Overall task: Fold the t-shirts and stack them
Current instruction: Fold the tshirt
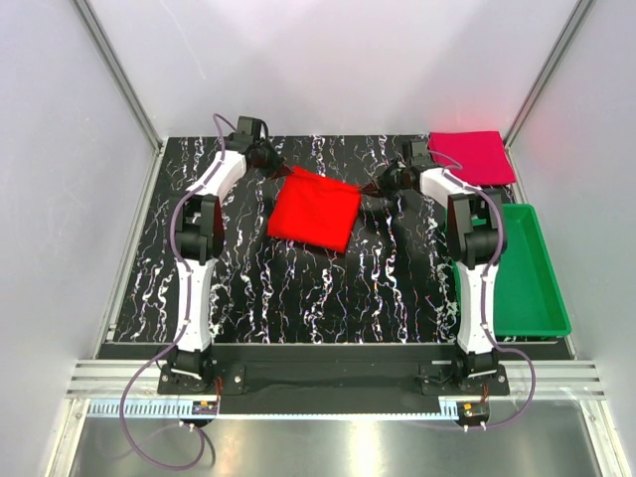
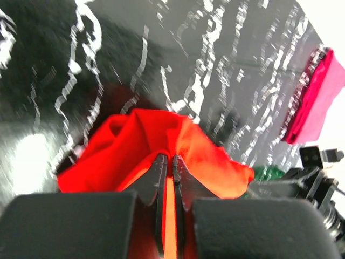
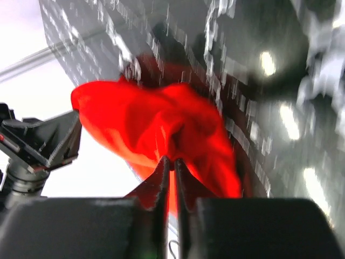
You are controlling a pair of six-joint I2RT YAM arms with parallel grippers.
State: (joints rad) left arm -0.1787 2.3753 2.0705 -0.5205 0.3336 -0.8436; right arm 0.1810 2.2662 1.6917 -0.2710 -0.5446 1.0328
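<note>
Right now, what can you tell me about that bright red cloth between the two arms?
The red t-shirt is soft, plain cloth, bunched into a rough tilted square over the middle of the black marbled table. The left gripper pinches its far-left corner and the right gripper its right side, both shut on wrinkled fabric. Whether its near edge rests on the table is unclear.

Top view looks down from behind; both wrist views, close in, share the red t-shirt (image 1: 313, 209).
</note>
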